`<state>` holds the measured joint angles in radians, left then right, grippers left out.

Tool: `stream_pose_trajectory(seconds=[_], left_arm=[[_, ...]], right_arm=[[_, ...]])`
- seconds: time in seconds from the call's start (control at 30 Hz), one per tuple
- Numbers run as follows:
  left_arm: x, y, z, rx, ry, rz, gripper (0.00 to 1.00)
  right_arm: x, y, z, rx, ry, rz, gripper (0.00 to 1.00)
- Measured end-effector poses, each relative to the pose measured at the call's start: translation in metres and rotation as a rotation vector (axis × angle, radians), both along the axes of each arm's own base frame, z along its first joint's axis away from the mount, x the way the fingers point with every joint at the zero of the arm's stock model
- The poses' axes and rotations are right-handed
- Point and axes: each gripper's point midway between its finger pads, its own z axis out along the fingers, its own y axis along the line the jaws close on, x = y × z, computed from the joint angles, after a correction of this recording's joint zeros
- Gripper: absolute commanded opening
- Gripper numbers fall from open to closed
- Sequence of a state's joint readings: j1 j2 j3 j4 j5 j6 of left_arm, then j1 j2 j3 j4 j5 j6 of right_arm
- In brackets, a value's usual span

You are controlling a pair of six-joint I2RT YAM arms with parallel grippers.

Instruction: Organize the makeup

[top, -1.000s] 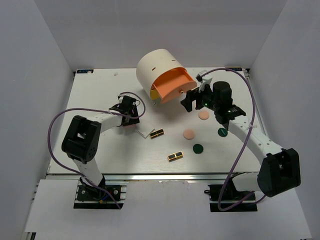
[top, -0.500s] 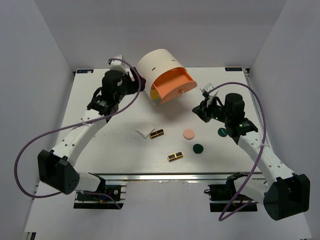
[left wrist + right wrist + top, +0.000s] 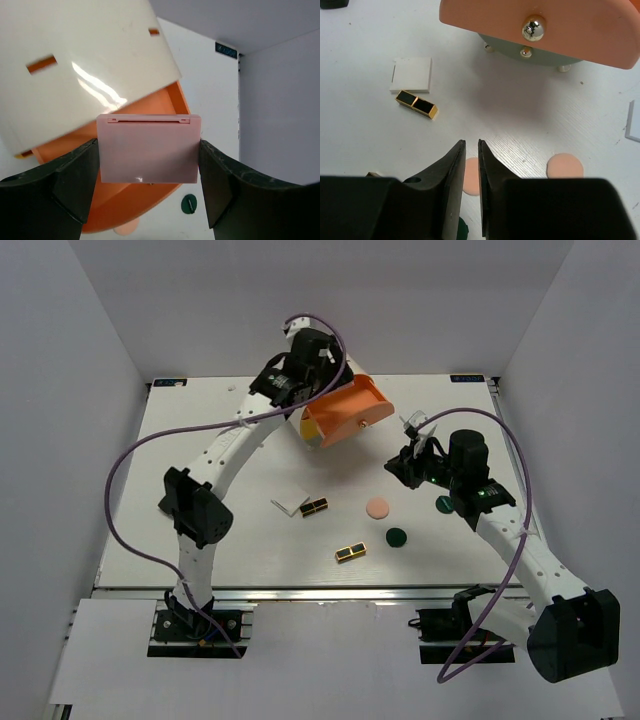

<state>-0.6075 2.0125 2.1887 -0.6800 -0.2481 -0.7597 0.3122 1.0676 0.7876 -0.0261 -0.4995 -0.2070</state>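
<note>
Hovering over pulled-out orange drawer (image 3: pixel 345 415) — left gripper (image 3: pixel 148 166) gripped pink square pad (image 3: pixel 147 147); right gripper (image 3: pixel 470 150) stood narrow, empty.

- cylinder (image 3: pixel 75 60): cream plastic, glossy.
- drawer (image 3: pixel 570 30): orange plastic, smooth, matt.
- knob (image 3: pixel 533 28): polished metal.
- pink pad (image 3: pixel 148 148): smooth plastic, faint sheen.
- palette (image 3: pixel 417 104): glossy black, gold metallic edges.
- disc (image 3: pixel 565 166): peach, matt.
- table (image 3: pixel 530 125): white, grained, matt.

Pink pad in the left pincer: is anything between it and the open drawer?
Nothing visible does. The left pincer grips the pad by its side edges, directly over the open drawer, and nothing shows between the two. The cylinder overhangs only the drawer's back part, away from the pad.
</note>
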Motion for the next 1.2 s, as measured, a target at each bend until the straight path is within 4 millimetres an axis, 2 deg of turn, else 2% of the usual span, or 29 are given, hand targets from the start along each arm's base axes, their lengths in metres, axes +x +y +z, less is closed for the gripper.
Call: stream_pose_trajectory(seconds=[0.1, 0.2, 0.27, 0.43, 0.5, 0.53, 0.6, 0.63, 0.73, 0.93, 0.97, 1.2], left_arm=[[-0.014, -0.017, -0.021, 0.013, 0.085, 0.018, 0.0], [-0.033, -0.022, -0.036, 0.038, 0.153, 0.031, 0.0], [-0.038, -0.022, -0.041, 0.049, 0.172, 0.05, 0.0], [-0.041, -0.01, -0.049, 0.088, 0.194, 0.108, 0.11], [-0.041, -0.005, -0.05, 0.101, 0.194, 0.128, 0.18], [-0.04, -0.003, -0.05, 0.107, 0.193, 0.137, 0.28], [-0.039, 0.0, -0.052, 0.117, 0.192, 0.152, 0.36], [-0.039, 0.001, -0.053, 0.12, 0.193, 0.157, 0.47], [-0.038, 0.001, -0.058, 0.129, 0.202, 0.162, 0.65], [-0.037, 0.0, -0.065, 0.139, 0.212, 0.163, 0.84], [-0.037, 0.0, -0.065, 0.139, 0.212, 0.164, 0.96], [-0.035, -0.002, -0.062, 0.123, 0.202, 0.169, 0.98]], right_arm=[[0.001, -0.002, 0.0, 0.005, 0.007, -0.017, 0.23], [0.001, -0.005, -0.002, 0.009, 0.012, -0.031, 0.24], [0.0, -0.005, -0.004, 0.01, 0.019, -0.034, 0.24], [0.0, -0.005, -0.004, 0.016, 0.026, -0.039, 0.24], [0.0, -0.005, -0.004, 0.018, 0.028, -0.04, 0.24], [0.0, -0.005, -0.004, 0.019, 0.029, -0.04, 0.24], [0.0, -0.005, -0.004, 0.019, 0.03, -0.041, 0.25], [0.0, -0.005, -0.004, 0.019, 0.03, -0.041, 0.26], [0.0, -0.005, -0.004, 0.02, 0.029, -0.04, 0.28], [0.0, -0.004, -0.003, 0.023, 0.026, -0.034, 0.34], [-0.001, -0.004, -0.003, 0.024, 0.026, -0.031, 0.35], [-0.001, -0.002, 0.0, 0.03, 0.018, -0.02, 0.38]])
